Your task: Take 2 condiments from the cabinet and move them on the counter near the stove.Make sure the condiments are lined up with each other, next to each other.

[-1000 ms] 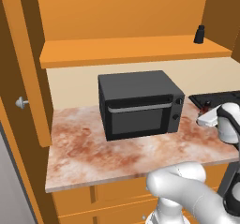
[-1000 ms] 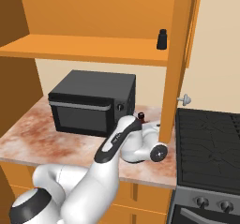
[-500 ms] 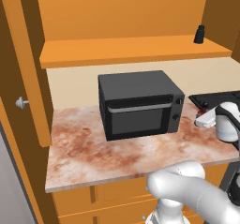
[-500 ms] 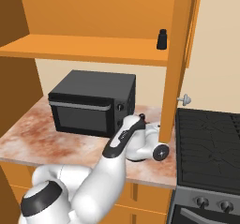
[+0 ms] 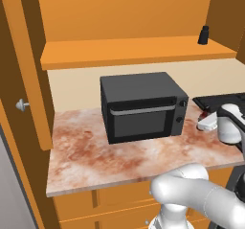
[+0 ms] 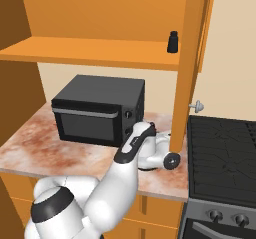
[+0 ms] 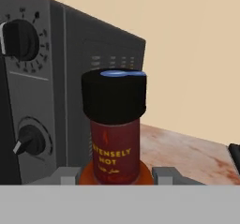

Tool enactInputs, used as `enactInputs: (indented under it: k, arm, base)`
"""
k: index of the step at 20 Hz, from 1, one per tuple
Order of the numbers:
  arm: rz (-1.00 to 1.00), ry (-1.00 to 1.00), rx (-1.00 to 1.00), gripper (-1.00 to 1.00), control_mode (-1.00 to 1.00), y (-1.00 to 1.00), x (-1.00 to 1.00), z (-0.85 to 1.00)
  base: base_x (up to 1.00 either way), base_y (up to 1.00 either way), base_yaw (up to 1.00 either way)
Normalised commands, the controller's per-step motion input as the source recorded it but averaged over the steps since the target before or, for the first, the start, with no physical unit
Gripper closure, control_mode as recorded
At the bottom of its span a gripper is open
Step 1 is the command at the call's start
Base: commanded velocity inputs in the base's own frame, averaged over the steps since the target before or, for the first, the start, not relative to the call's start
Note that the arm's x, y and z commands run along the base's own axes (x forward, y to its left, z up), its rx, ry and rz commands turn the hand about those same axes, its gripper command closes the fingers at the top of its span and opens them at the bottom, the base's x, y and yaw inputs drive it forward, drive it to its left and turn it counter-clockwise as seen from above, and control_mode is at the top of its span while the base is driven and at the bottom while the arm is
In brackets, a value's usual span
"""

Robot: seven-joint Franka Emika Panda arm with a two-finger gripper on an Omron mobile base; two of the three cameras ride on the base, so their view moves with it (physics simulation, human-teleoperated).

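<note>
Gripping the sauce bottle (image 7: pixel 115 138), the gripper (image 7: pixel 115 175) sat low at the bottom centre of the hand view, its two grey fingertips (image 7: pixel 65 175) pressed against either side of the bottle's base; the bottle stood upright between them, dark red with a wide black cap and a red label; just left of it in that view rose the microwave (image 7: pixel 51 78), showing its side panel with two dials; behind the bottle at lower right lay the marbled counter (image 7: pixel 187 155); in the left base view the gripper (image 5: pixel 206 121) appeared at the right edge of the frame, low over the counter (image 5: pixel 119 158) and just right of the microwave (image 5: pixel 141 106), with the stove (image 5: pixel 217 101) directly behind it; a small red patch of the bottle (image 5: pixel 204 114) showed there; the shaker (image 5: pixel 204 35) stood upright at the upper right of that frame on the cabinet (image 5: pixel 134 51) shelf; in the right base view the shaker (image 6: pixel 173 42) stood at upper centre on the shelf beside the cabinet's upright side panel, and the stove (image 6: pixel 222 148) filled the lower right.
</note>
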Motion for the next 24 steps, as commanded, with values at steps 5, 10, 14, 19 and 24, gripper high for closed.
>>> enactInputs:
  k: [5,10,14,19,24]
  arm:
    - [0.00,0.00,0.00,1.00,-1.00,0.00,0.07,-0.17]
    - [0.01,0.00,0.00,1.00,-1.00,0.00,0.06,-0.15]
    - [0.01,0.00,0.00,1.00,-1.00,-0.03,0.06,-0.12]
    - [0.01,0.00,0.00,1.00,-1.00,-0.10,0.04,-0.03]
    - [0.01,0.00,0.00,1.00,-1.00,-0.05,0.08,-0.09]
  base:
    - [0.00,0.00,0.00]
    - [0.00,0.00,0.00]
    - [0.00,0.00,0.00]
    - [0.00,0.00,0.00]
    - [0.00,0.00,0.00]
